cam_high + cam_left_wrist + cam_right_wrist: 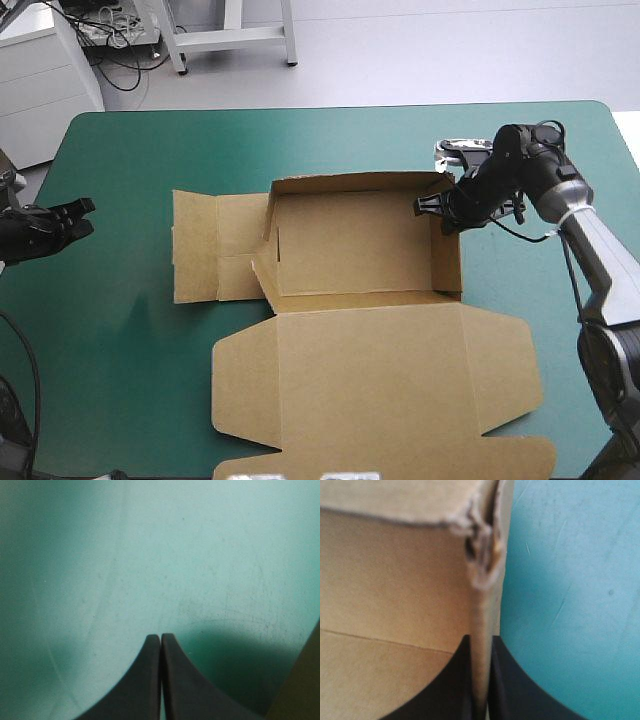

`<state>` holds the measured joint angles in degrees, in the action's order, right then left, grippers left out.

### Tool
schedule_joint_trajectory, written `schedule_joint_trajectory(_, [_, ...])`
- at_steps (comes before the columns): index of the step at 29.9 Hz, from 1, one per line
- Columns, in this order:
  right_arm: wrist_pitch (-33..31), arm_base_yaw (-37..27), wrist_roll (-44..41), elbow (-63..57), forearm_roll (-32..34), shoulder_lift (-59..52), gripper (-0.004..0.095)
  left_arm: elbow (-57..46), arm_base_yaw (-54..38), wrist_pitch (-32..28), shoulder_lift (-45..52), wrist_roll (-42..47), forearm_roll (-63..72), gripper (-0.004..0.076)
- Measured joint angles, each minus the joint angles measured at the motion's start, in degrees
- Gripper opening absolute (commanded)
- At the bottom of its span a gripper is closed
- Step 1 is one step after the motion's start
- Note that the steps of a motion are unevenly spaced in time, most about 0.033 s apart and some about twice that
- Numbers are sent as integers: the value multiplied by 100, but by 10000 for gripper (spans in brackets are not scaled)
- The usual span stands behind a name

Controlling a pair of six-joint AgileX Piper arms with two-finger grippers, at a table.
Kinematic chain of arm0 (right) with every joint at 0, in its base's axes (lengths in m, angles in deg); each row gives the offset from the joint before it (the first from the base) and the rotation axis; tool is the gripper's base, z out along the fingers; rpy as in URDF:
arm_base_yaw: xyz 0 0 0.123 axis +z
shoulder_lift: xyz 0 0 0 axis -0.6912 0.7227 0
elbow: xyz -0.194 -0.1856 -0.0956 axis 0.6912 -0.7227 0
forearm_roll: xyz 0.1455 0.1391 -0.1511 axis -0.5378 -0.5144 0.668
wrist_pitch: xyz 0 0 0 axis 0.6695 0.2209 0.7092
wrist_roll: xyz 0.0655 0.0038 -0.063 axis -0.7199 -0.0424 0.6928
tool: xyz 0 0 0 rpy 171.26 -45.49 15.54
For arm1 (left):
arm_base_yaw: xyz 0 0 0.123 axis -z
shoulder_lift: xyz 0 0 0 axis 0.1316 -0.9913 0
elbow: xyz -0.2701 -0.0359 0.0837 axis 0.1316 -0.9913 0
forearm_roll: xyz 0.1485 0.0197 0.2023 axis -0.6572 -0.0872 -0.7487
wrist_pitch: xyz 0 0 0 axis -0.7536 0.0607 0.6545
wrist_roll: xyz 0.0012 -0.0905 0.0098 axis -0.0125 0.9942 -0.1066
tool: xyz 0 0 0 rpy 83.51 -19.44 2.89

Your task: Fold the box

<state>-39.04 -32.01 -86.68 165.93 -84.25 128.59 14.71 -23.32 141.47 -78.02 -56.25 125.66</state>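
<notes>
Wall-raising step, I'd judge — right hand clamped on the box's end wall, board between its fingers. Box sits mid-surface; tray beside that hand holds nothing, lid flat. Left hand, pressed together over bare teal-green cover, hangs well apart — next, likely, the flat flaps nearest it need raising and tucking.

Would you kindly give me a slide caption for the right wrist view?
Right tool shut on a raised wall of the brown box, near its frayed corner, teal-green cover beside.
</notes>
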Motion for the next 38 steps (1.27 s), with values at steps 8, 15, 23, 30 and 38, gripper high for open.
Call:
schedule_joint_trajectory(8, [152, 0, -3, 680, 0, 811, -8, 0, 0, 0, 0, -5, 0, -32])
schedule_joint_trajectory(15, [65, 0, 19, 968, 0, 1116, 111, 0, 0, 0, 0, -11, 0, -32])
schedule_joint_trajectory(23, [34, 0, 37, 1211, -36, 1176, 717, 0, 0, 0, 0, -22, 0, -32])
schedule_joint_trajectory(30, [-214, 0, 45, 1977, -5, 1169, 839, 0, 0, 0, 0, -22, 0, -32])
schedule_joint_trajectory(38, [-264, 0, 32, 2055, 69, 616, 838, 0, 0, 20, 0, -22, 0, -32])
